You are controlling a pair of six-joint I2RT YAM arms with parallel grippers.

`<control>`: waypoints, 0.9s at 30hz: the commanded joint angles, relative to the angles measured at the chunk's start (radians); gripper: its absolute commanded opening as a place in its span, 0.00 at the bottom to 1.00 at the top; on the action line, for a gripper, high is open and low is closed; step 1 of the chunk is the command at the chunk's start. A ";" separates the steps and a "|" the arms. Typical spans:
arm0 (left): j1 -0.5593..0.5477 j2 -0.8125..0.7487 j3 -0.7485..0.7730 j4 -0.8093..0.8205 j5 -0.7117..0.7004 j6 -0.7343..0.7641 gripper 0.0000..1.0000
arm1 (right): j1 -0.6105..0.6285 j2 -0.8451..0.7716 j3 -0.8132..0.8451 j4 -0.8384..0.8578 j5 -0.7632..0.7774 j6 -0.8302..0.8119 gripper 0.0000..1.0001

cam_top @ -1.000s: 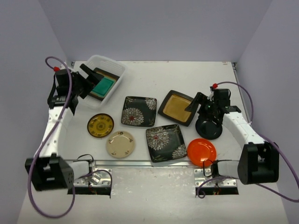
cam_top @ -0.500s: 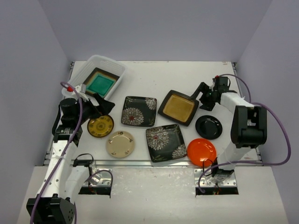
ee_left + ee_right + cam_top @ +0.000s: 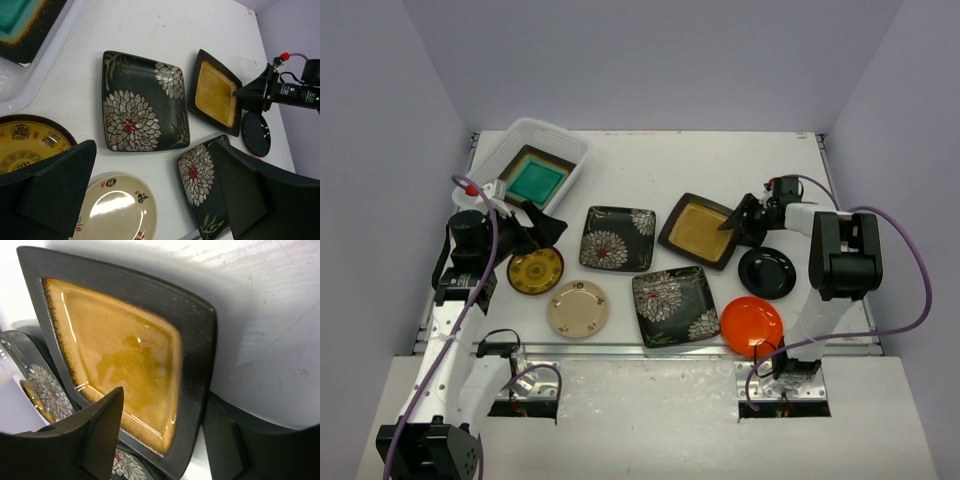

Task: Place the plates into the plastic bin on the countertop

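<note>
The plastic bin (image 3: 576,149) stands at the back left of the countertop (image 3: 650,165) with the teal plate (image 3: 535,182) inside. My left gripper (image 3: 542,228) is open and empty above the yellow plate (image 3: 535,270). My right gripper (image 3: 738,218) is open, its jaws either side of the right edge of the amber plate (image 3: 698,230); in the right wrist view the gripper (image 3: 165,445) straddles the amber plate's (image 3: 120,350) dark rim. Two black flowered plates (image 3: 618,238) (image 3: 675,305), a cream plate (image 3: 578,308), a black round plate (image 3: 767,272) and an orange plate (image 3: 751,325) lie on the countertop.
Pale lilac walls enclose the countertop on three sides. The metal front edge (image 3: 640,350) runs just below the cream and orange plates. In the left wrist view the bin's rim (image 3: 45,65) lies at upper left and the left gripper (image 3: 155,200) hangs over the yellow plate.
My left gripper has left the teal plate in the bin and drawn back over the yellow plate. My right gripper has come down to the amber plate's right edge.
</note>
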 commanded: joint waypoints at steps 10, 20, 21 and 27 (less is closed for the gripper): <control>-0.033 0.000 -0.004 0.049 0.032 0.005 1.00 | -0.039 0.067 -0.075 0.159 -0.086 0.085 0.00; -0.032 0.065 -0.010 0.104 0.151 -0.048 1.00 | -0.084 -0.164 -0.183 0.522 -0.347 0.342 0.00; -0.031 0.072 -0.011 0.108 0.156 -0.057 1.00 | -0.084 -0.167 -0.182 0.525 -0.353 0.343 0.00; -0.035 0.152 -0.001 0.230 0.282 -0.146 1.00 | -0.085 -0.291 -0.224 0.639 -0.435 0.391 0.00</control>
